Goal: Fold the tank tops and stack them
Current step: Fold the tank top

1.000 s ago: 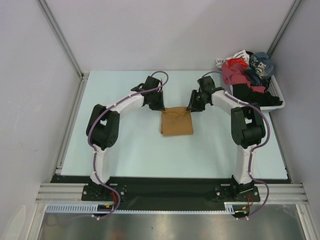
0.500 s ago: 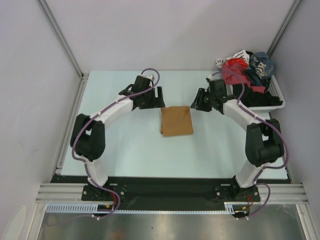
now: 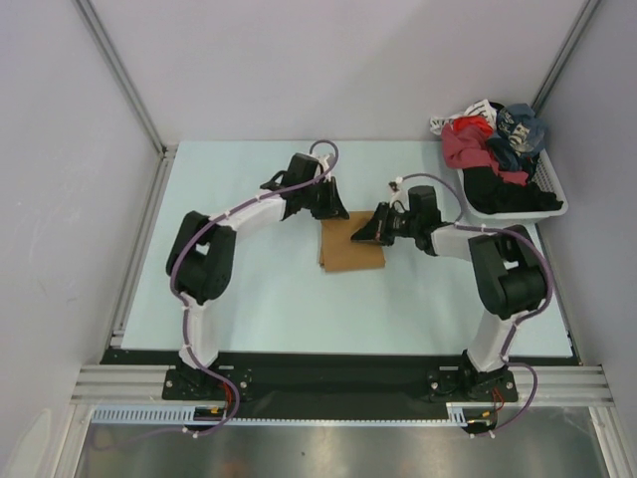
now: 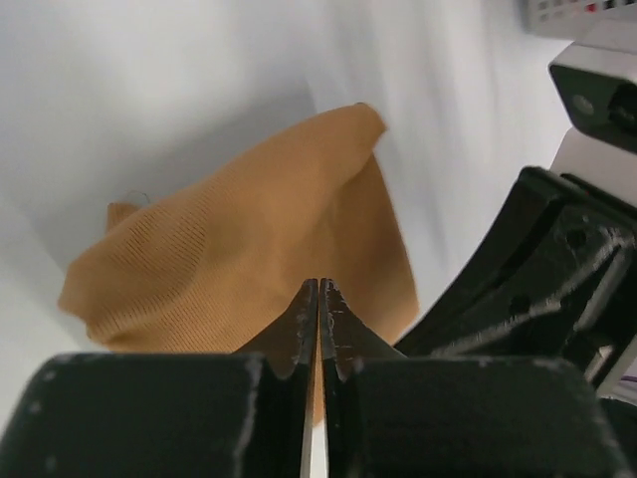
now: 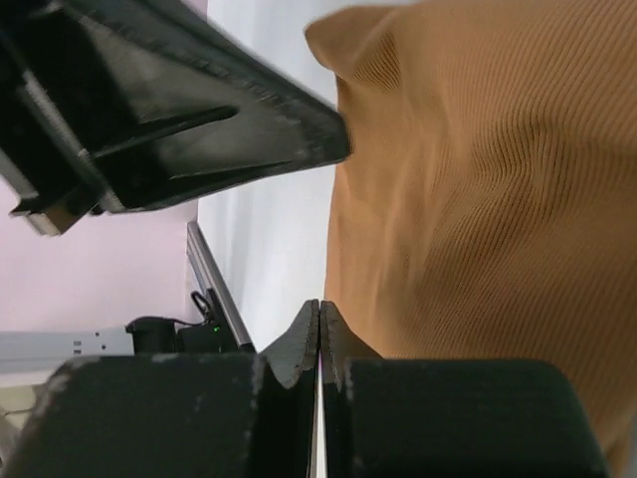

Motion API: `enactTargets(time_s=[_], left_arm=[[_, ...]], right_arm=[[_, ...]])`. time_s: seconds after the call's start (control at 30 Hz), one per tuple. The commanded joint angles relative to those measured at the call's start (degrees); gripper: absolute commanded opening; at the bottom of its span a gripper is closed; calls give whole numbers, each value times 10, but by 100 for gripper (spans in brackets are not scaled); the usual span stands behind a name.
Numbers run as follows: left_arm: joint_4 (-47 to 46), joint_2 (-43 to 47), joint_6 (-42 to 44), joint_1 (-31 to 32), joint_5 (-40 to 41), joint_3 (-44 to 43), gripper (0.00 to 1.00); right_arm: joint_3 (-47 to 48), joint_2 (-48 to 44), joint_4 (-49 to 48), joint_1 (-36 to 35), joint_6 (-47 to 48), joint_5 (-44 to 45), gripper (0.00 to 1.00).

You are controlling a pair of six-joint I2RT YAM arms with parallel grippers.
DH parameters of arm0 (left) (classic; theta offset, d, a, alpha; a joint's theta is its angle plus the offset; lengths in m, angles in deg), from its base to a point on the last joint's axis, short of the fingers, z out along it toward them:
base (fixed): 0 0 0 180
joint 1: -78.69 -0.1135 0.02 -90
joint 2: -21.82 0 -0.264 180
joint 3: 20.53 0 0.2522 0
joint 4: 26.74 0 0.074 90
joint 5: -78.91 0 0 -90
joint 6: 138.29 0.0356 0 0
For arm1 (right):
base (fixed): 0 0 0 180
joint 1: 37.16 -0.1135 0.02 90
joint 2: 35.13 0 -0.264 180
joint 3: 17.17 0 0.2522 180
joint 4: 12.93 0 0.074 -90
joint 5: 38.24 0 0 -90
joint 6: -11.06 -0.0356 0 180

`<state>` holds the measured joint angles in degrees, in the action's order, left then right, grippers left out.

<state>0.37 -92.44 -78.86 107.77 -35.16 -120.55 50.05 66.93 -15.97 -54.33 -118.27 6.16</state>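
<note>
Both arms have swung back in on the tan top (image 3: pixel 353 257) since half a second ago. The left arm (image 3: pixel 204 261) has its elbow pulled inward and folded. The right arm (image 3: pixel 503 271) has its elbow low and its forearm reaching leftward.

Left jaws sit at the top's far-left corner and right jaws over its middle. The two sets of tips are near each other but apart.

Left jaws: together, tips meeting in the left wrist view. The cloth lies directly beyond and under the tips, slightly humped. Cannot tell whether a fold is pinched between them.

Right jaws: together as well. In the right wrist view, rippled ribbed cloth lies ahead and right of the tips, with bare table (image 5: pixel 269 239) ahead and left. Cannot tell whether cloth is pinched.

The top is folded to a rectangle, flat on the table, on the near side of the left jaws.

A basket (image 3: pixel 555 209) of mixed clothes sits well right of the right jaws.
</note>
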Motion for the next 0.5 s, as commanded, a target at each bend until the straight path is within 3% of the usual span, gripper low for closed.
enactTargets(time_s=[0.0,0.23,0.37,0.47], left_arm=[[-44,-44,-28,-15,-39,-31,4],[-25,-152,-16,-34,-31,-96,0],[-3,-173,-8,-40,-22,-125,1],[19,-164,8,-40,-9,-145,1]], right_arm=[[6,47,-114,-8,-43,-80,0],[-19,195,-161,-5,-73,-101,0],[-19,216,-181,-1,-88,-101,0],[-6,183,-150,4,-74,-99,0]])
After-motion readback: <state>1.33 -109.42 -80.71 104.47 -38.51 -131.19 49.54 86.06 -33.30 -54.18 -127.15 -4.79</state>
